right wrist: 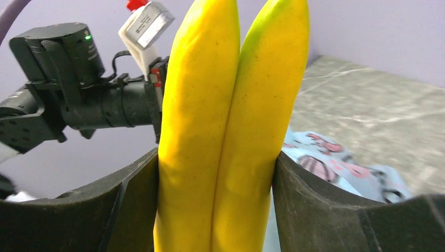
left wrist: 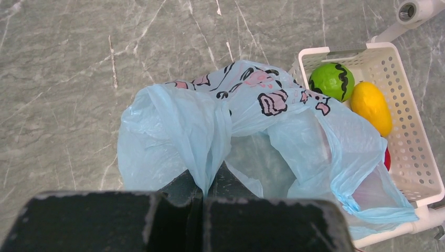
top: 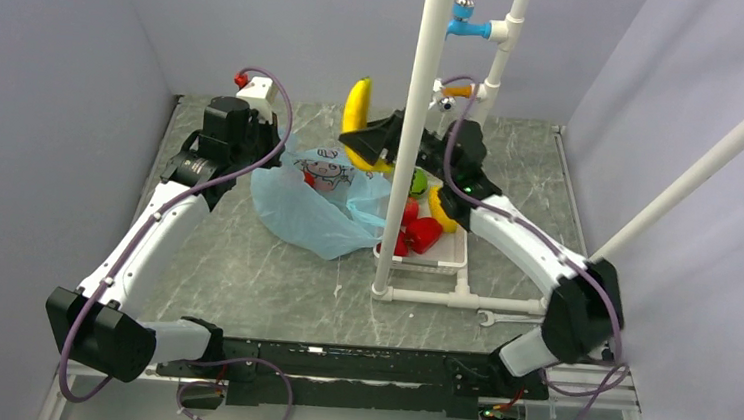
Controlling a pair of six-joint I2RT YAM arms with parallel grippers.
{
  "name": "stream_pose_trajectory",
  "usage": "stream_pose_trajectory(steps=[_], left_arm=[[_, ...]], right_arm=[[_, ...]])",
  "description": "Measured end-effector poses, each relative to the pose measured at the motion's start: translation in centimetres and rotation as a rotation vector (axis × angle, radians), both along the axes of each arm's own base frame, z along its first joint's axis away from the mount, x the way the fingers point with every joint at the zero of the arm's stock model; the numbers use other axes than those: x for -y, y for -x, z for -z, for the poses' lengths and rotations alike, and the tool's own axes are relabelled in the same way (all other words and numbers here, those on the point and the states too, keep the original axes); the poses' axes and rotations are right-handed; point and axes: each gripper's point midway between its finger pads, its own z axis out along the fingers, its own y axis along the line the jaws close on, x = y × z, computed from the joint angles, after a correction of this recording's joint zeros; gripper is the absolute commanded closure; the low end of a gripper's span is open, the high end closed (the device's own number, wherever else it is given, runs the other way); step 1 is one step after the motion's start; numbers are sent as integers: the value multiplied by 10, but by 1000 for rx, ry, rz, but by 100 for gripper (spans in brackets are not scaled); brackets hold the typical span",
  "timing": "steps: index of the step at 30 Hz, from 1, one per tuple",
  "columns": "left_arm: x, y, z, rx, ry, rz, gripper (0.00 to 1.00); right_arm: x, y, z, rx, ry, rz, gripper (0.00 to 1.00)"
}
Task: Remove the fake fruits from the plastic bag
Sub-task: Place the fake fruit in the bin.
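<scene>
The light-blue plastic bag [top: 313, 205] lies crumpled on the table, its mouth facing the white basket. My left gripper [top: 267, 155] is shut on a fold of the bag's rim [left wrist: 210, 152], the film squeezed between its fingers [left wrist: 178, 197]. My right gripper [top: 363, 144] hangs above the bag, shut on a pair of yellow bananas [right wrist: 231, 121] that stand upright between its fingers [right wrist: 309, 210]. In the basket [left wrist: 414, 168] lie a green striped fruit [left wrist: 331, 80], a yellow fruit [left wrist: 371, 106] and red pieces [top: 418, 234]. What is inside the bag is hidden.
A white pipe frame [top: 412, 133] rises just in front of the right gripper, its base [top: 421, 296] by the basket. A wrench [top: 505, 319] lies near the right arm. Purple walls close in on both sides.
</scene>
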Motion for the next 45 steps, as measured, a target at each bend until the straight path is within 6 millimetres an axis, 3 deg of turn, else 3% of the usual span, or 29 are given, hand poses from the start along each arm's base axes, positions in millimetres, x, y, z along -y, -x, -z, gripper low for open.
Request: stream_pose_trajectory(steps=[3, 6, 11, 14, 21, 26, 27, 36, 40, 45], left_arm=[[0, 0, 0, 0, -1, -2, 100], [0, 0, 0, 0, -1, -2, 100], [0, 0, 0, 0, -1, -2, 100], [0, 0, 0, -1, -1, -2, 100], [0, 0, 0, -1, -1, -3, 100], [0, 0, 0, -1, 0, -2, 100], [0, 0, 0, -1, 0, -2, 100], [0, 0, 0, -1, 0, -2, 100], [0, 0, 0, -1, 0, -2, 100], [0, 0, 1, -3, -1, -2, 100]], right_arm=[[35, 0, -1, 33, 73, 166, 100], [75, -4, 18, 15, 162, 338, 100], [161, -21, 94, -122, 388, 647, 100], [185, -24, 136, -220, 523, 722, 100], [200, -20, 221, -414, 770, 726, 100], [199, -31, 240, -480, 851, 723, 98], [198, -33, 240, -482, 854, 723, 94], [204, -43, 260, -504, 954, 745, 23], [210, -41, 263, -496, 998, 765, 3], [209, -39, 259, -469, 1012, 767, 1]])
